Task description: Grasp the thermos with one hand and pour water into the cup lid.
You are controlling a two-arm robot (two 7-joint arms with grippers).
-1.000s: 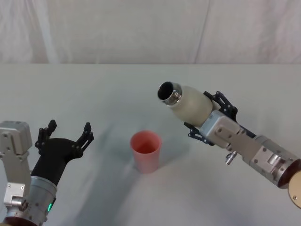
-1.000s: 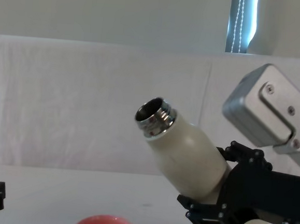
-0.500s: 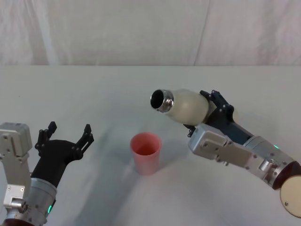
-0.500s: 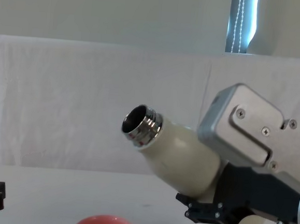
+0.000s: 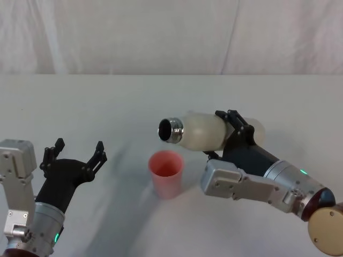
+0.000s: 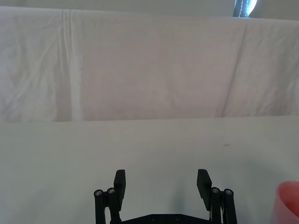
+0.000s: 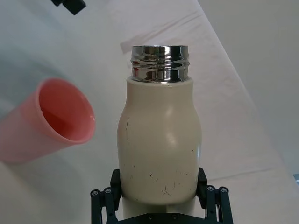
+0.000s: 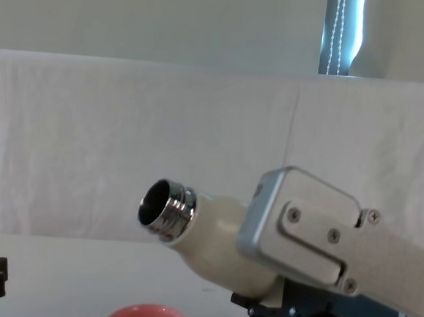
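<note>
- The right gripper (image 7: 161,207) is clamped on the lower body of the thermos (image 5: 201,130), holding it in the air at the centre of the head view, off the surface (image 5: 107,101).
- The thermos lies close to horizontal; its long axis runs from right to left across the head view, with the chrome neck (image 5: 170,130) pointing left and a little toward the robot.
- The cup lid (image 5: 166,172) stands upright on the surface at lower centre of the head view, mouth up, just below the neck.
- In the head view the neck's opening sits over the far rim of the cup lid; to pour well, I judge the tilt should go on slowly, with the mouth kept above the middle of the cup so the stream does not overshoot the rim.
- The left gripper (image 5: 75,155) rests at lower left of the head view, fingers spread apart, holding nothing, well clear of the cup lid.
</note>
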